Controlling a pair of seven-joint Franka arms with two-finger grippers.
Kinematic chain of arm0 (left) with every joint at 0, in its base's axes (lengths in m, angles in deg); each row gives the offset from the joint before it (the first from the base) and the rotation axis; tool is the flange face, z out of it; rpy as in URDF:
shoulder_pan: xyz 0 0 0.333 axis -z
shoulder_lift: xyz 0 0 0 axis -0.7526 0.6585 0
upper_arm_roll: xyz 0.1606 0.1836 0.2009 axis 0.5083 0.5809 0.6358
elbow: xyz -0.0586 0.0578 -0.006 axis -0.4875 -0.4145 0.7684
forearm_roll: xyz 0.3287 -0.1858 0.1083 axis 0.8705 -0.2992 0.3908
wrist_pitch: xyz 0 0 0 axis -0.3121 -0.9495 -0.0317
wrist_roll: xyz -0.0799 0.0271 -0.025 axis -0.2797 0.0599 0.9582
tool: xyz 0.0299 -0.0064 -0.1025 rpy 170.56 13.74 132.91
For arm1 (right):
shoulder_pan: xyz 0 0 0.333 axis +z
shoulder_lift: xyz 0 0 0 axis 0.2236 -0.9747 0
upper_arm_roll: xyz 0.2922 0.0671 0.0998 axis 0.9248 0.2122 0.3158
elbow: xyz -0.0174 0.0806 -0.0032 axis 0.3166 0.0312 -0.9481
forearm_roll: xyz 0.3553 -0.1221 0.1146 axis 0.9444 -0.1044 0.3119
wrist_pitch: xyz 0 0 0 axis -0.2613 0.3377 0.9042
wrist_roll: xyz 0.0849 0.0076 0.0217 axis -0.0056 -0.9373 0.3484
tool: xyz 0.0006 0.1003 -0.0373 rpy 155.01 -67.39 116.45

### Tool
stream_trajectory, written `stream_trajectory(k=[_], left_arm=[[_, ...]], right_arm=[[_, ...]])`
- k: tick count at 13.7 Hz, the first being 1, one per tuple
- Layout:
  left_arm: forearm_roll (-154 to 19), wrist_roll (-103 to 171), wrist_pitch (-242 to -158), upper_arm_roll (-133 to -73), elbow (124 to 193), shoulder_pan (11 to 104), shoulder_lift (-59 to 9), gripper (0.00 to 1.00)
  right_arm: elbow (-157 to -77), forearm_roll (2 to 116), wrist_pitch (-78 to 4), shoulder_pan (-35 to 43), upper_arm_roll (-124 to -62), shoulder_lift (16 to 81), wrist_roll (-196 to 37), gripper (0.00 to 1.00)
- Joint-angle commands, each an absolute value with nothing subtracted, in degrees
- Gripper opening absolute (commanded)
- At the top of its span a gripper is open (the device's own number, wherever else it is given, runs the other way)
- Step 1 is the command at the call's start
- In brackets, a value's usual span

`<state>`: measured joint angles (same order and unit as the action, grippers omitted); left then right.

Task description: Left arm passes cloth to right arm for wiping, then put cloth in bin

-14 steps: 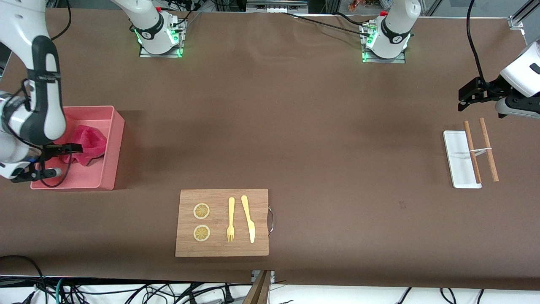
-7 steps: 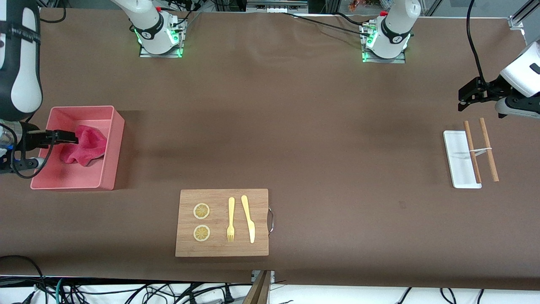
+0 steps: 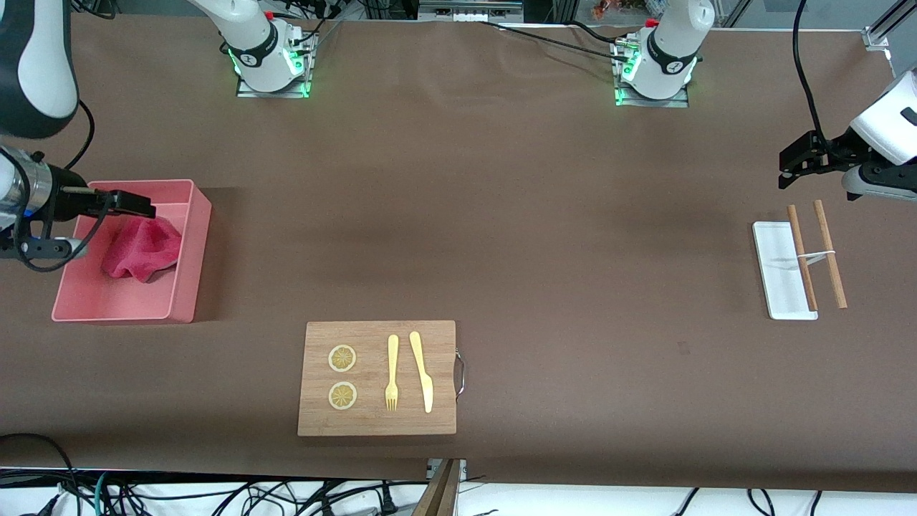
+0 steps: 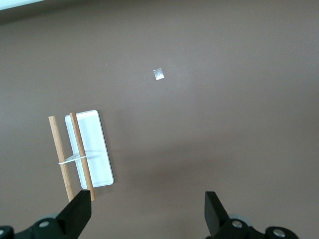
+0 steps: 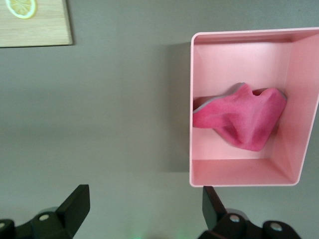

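The crimson-pink cloth point(image 3: 143, 247) lies crumpled inside the pink bin point(image 3: 201, 244) at the right arm's end of the table. My right gripper point(image 3: 140, 206) hangs open above the bin, holding nothing. In the right wrist view the cloth point(image 5: 244, 122) rests in the bin point(image 5: 192, 99), and the open right gripper point(image 5: 144, 209) is over bare table beside the bin. My left gripper point(image 3: 789, 166) waits open and empty over the left arm's end of the table. In the left wrist view only brown table shows between the left gripper point(image 4: 147, 214) fingers.
A wooden board point(image 3: 377, 423) with two lemon slices, a yellow fork point(image 3: 392, 373) and a knife point(image 3: 423, 373) lies near the front camera. A flat white tray point(image 3: 777, 269) with two wooden sticks point(image 3: 831, 265) across it sits below the left gripper.
My right gripper has risen out of the bin and drawn back toward the robots' bases, leaving the cloth lying in the bin. The left arm has not moved.
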<state>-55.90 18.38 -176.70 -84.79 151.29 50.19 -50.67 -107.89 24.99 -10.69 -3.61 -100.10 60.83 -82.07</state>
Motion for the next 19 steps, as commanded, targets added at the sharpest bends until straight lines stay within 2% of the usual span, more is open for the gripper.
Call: stream_trajectory(k=[1,3,8,14,19], left_arm=[[-55.1,19.1,-175.9,-85.2,149.7,49.9,-50.1,1.0],[-55.1,19.1,-175.9,-85.2,149.7,49.9,-50.1,1.0],[-55.1,19.1,-175.9,-85.2,149.7,49.9,-50.1,1.0],[-55.1,19.1,-175.9,-85.1,149.7,49.8,-50.1,1.0],[-55.1,19.1,-175.9,-85.1,149.7,49.8,-50.1,1.0]], right_arm=[[-108.7,23.2,-9.7,-4.3,-97.0,65.0,-83.3,1.0],[-108.7,16.8,-7.2,-5.4,-94.4,67.4,-82.5,1.0],[-106.6,16.6,-7.1,-6.8,-93.9,71.6,-82.5,1.0],[-106.9,20.6,-4.2,-6.9,-92.0,71.2,-89.8,1.0],[-106.7,21.4,-4.1,-8.2,-92.4,70.6,-85.2,1.0]])
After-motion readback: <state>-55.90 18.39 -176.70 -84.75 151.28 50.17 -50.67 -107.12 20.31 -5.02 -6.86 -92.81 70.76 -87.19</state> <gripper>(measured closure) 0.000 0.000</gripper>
